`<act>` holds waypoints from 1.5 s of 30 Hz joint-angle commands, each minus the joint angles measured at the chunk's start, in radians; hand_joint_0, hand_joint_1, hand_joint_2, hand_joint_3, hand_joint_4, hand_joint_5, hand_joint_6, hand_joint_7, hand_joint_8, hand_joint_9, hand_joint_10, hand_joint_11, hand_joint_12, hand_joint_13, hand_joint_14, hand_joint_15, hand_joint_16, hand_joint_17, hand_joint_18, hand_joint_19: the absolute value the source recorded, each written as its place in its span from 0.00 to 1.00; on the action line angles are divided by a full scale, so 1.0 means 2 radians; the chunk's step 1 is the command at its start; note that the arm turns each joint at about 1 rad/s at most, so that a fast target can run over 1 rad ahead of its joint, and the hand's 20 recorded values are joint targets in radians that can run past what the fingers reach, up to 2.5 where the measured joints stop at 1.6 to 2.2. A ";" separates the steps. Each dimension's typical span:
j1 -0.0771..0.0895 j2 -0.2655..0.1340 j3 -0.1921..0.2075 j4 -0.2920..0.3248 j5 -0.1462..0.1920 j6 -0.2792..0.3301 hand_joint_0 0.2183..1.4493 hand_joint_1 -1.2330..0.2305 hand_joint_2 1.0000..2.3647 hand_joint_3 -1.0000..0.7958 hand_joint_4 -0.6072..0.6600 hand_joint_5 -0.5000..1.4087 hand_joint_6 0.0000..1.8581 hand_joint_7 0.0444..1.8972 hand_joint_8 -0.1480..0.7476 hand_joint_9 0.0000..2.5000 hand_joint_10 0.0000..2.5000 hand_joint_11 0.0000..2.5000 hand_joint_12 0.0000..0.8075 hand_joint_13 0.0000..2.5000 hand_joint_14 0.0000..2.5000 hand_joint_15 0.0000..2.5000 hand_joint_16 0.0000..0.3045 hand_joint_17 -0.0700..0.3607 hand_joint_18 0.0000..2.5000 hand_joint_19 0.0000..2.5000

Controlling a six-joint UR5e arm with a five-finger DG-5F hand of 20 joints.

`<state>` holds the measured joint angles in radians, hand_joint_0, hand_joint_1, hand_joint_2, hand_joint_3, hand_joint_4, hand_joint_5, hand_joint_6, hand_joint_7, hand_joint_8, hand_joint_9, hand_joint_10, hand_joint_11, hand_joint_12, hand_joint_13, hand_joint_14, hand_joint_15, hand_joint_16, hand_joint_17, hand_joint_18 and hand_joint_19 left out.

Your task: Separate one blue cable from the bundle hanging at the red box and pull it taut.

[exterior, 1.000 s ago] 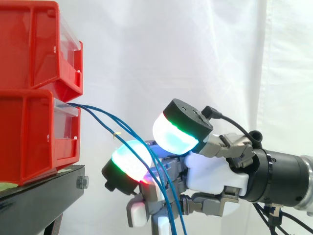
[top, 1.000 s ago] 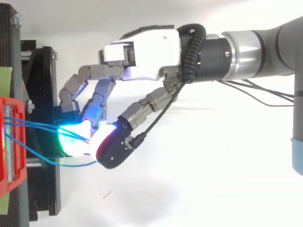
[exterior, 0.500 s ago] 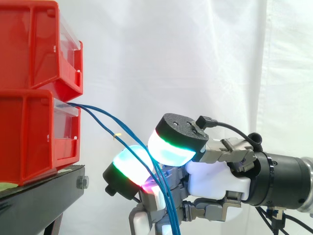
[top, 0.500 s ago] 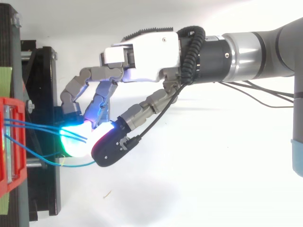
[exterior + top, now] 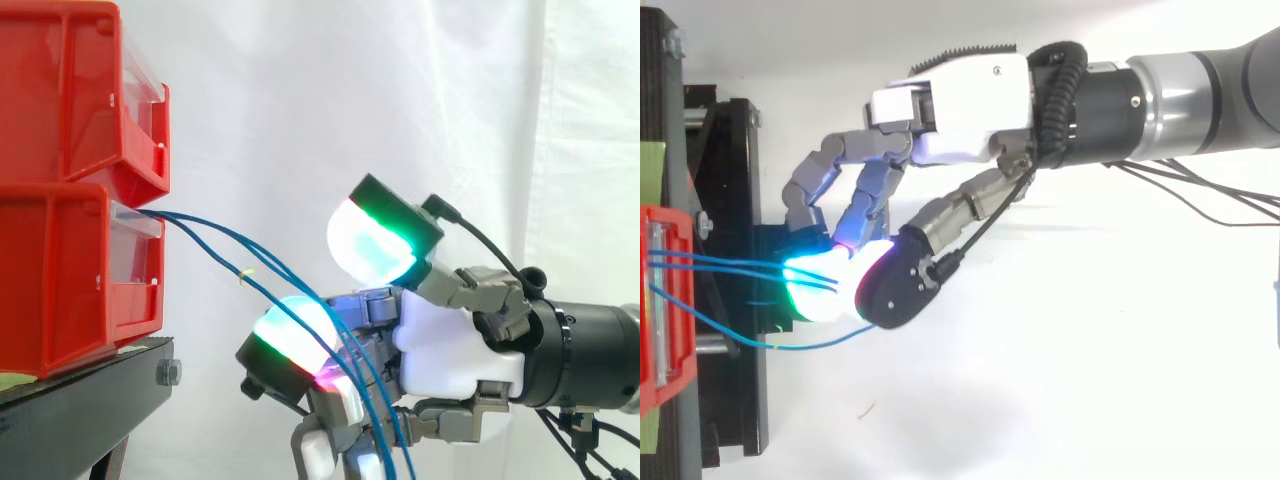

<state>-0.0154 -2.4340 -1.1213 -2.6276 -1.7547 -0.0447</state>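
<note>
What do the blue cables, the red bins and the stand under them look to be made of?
Blue cables: probably thin wire in smooth blue plastic insulation; they hang in soft curves without kinks.
Red bins: glossy moulded plastic, with ribbed walls and a clear front strip.
Stand: looks like black-painted metal, with a flat edge and a bolt head at its end, though the look leaves it open.

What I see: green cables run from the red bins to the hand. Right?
Not quite. The cables are blue, not green, as the side view shows. They do run from the red bins to the hand.
</note>
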 commanded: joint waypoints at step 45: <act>0.002 0.011 -0.001 -0.044 -0.016 -0.028 0.34 0.30 0.01 0.41 0.59 0.16 0.49 0.52 0.54 0.37 0.01 0.35 0.46 0.36 0.01 0.18 0.15 0.40 0.42 0.21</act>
<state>-0.0125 -2.4124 -1.1229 -2.7152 -1.7871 -0.1015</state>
